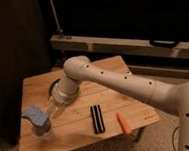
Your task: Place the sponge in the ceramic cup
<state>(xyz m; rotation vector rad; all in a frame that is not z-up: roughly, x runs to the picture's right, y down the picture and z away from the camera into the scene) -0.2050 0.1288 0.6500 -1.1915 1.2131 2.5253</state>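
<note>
Sponge (34,116) in jaws — above cup (43,131)

Dim, warm light brightens the table (36,90) beneath the tool (50,113), while the background lies dark.

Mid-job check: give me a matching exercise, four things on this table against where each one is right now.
Things:
1 sponge
2 black block
3 orange stick
4 bowl

Places:
A partly hidden behind the arm
B in the shut gripper, over the cup at the left of the view
C lying nearest the table's front corner at the right of the view
D lying flat between the cup and the orange stick

Pairs: 1-B, 2-D, 3-C, 4-A
</note>
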